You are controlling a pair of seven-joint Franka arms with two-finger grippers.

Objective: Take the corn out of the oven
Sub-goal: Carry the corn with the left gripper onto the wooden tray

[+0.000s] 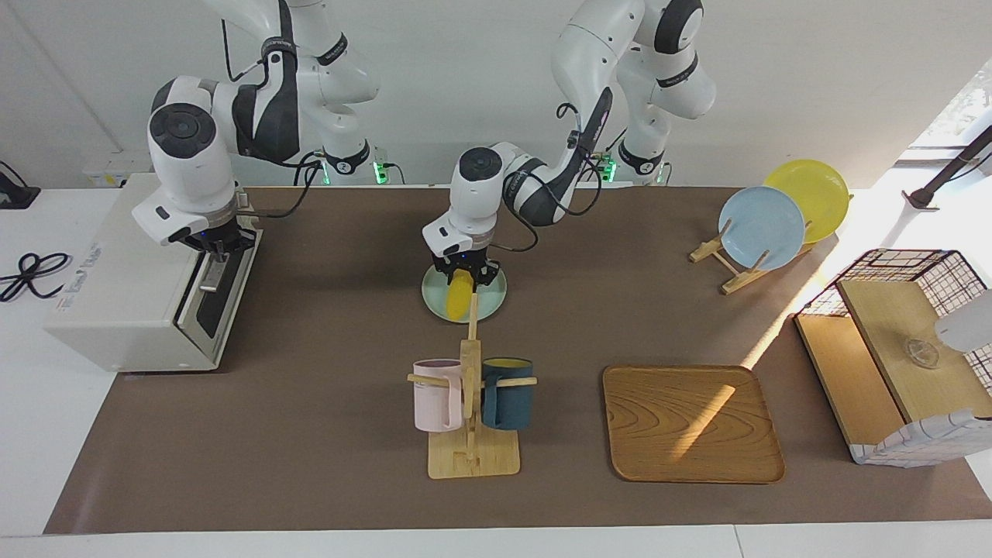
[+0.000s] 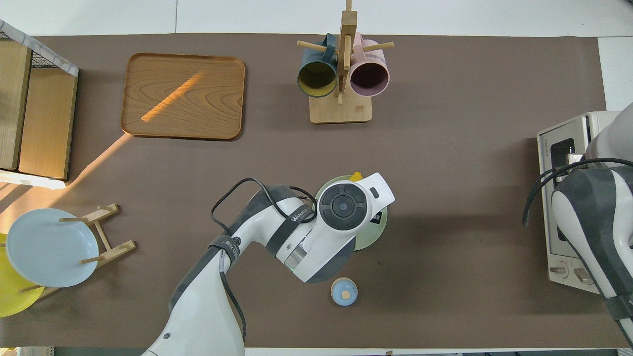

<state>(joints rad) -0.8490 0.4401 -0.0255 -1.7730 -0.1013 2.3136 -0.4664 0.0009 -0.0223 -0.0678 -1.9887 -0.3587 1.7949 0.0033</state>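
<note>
Facing view: left gripper (image 1: 463, 280) clamped on the corn (image 1: 459, 295) over the green plate (image 1: 488, 304), mug rack (image 1: 470, 411) just beside. Right gripper (image 1: 217, 249), fingers together, sits at the closed oven (image 1: 124, 287) door.

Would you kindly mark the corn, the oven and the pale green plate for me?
corn (image 1: 459, 294), facing view, middle of the yellow cob.
oven (image 1: 116, 294), facing view, its white top.
pale green plate (image 1: 491, 304), facing view, bare rim beside the cob.
</note>
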